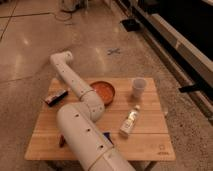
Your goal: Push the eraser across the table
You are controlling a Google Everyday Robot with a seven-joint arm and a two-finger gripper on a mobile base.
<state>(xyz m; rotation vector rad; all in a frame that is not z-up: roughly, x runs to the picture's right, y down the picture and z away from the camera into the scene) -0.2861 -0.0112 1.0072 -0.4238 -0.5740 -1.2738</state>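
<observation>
In your single camera view you are looking down on the table (145,127), a low one of light wooden planks standing on a polished speckled floor (30,45). Your arm (80,107), a thick white jointed tube, rises from the bottom edge, crosses the left half of the table and bends at an elbow beyond the far left corner. The end effector (54,86) hangs below that elbow, over the table's far left corner, and you can barely make it out behind the arm; its fingers are clenched, with nothing you can see between them.

The eraser (55,97) lies flat at the far left corner of the table, a black bar with a pale strip along one side, partly overhanging the edge, just beside the arm's forearm. Whether the end effector touches it cannot be told from here.

Right of the arm sits an orange-brown bowl (104,91), partly covered by the arm. A white cup (138,88) stands upright near the far right corner. A small clear bottle (130,122) lies on its side toward the middle right. A reddish-brown item (62,141) and a blue block (108,137) peek out on either side of the arm near the front edge.
</observation>
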